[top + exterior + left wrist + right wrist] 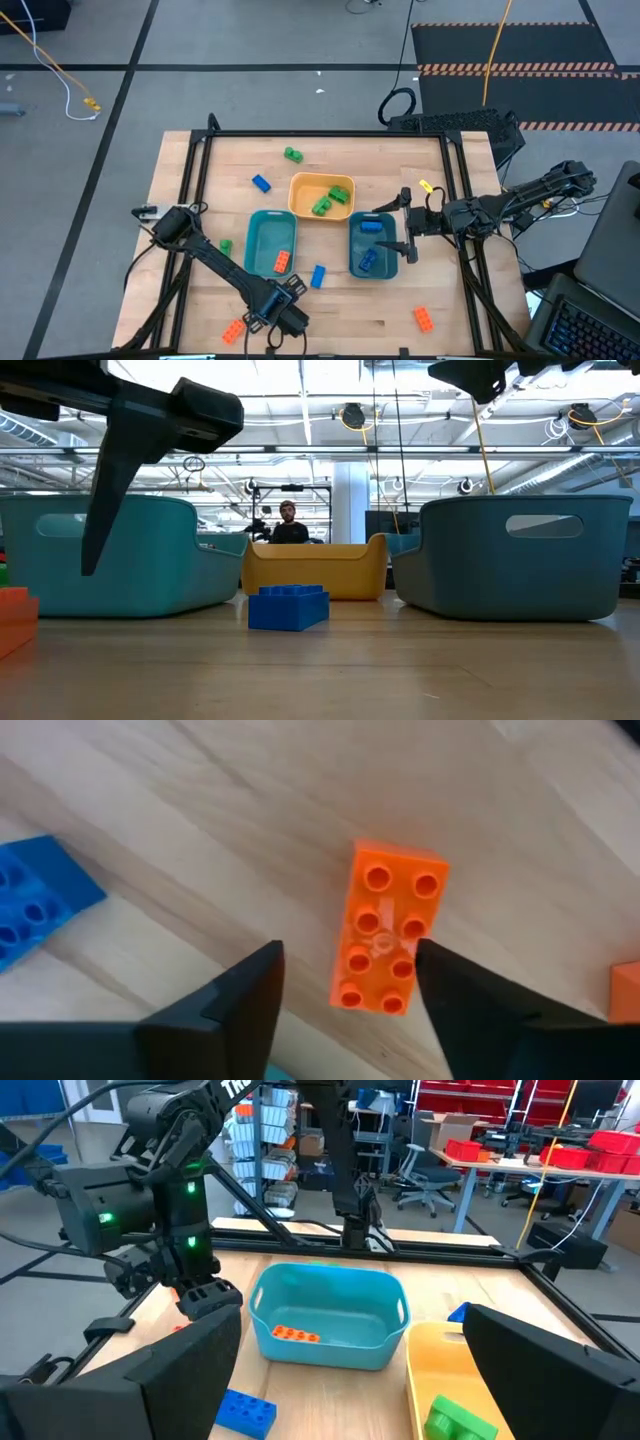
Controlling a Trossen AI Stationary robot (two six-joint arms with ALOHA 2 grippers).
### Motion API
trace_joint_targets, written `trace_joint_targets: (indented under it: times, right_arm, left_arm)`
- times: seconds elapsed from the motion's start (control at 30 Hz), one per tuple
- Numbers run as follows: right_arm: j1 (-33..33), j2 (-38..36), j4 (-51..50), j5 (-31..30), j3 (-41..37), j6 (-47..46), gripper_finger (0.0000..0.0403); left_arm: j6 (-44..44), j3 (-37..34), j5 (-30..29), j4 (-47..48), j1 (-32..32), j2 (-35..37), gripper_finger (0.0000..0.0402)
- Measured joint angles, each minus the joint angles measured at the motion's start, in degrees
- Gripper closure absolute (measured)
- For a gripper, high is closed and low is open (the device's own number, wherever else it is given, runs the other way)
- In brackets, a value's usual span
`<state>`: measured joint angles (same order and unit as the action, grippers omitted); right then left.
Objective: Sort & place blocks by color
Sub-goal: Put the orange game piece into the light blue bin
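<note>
My left gripper [258, 322] is open near the table's near edge. In the left wrist view an orange studded block [388, 935] lies flat on the wood between and below its two fingers. The low view shows this gripper [110, 490] raised off the table. The same orange block [233, 330] lies just to its left. My right gripper [392, 232] hovers open over the right teal bin [357, 262], which holds blue blocks [369, 227]. The left teal bin [330, 1315] holds an orange block [295, 1334]. The yellow-orange bin [303, 186] holds green blocks [322, 205].
Loose blocks lie on the table: green [292, 154] and blue [261, 183] toward the far side, green [226, 246] left of the left bin, blue [318, 276] between the teal bins, orange [424, 318] near right. A person [290, 525] sits beyond the table.
</note>
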<state>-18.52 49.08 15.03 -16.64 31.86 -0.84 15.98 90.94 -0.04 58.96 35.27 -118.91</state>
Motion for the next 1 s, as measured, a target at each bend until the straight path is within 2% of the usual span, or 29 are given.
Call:
trace_joint_targets:
  times: [0.23,0.47,0.67,0.73,0.87,1.0]
  right_arm:
    - [0.0,0.0,0.1,0.0,0.0,0.2,0.0026]
    - [0.0,0.0,-0.2,0.2,0.0,0.1,0.0026]
    - [0.0,0.0,-0.3,0.2,0.0,0.5,0.0026]
    - [0.0,0.0,-0.3,0.1,0.0,0.7,0.0026]
    - [0.0,0.0,-0.3,0.0,0.0,1.3,0.0026]
    - [0.0,0.0,-0.3,0.0,0.0,1.3,0.0026]
  left_arm:
    - [0.9,0.0,1.0,-0.1,0.1,0.0,0.0104]
    - [0.9,-4.9,1.4,-4.5,0.1,-0.7,0.0098]
    - [2.1,-6.3,-0.1,-7.1,0.9,-0.7,0.0136]
    - [2.1,-6.3,-0.3,-7.3,1.0,-0.7,0.0171]
    - [-0.3,-6.3,0.8,-7.4,0.9,-0.7,0.0267]
    - [-4.1,-6.0,1.3,-7.9,0.5,-0.8,0.0264]
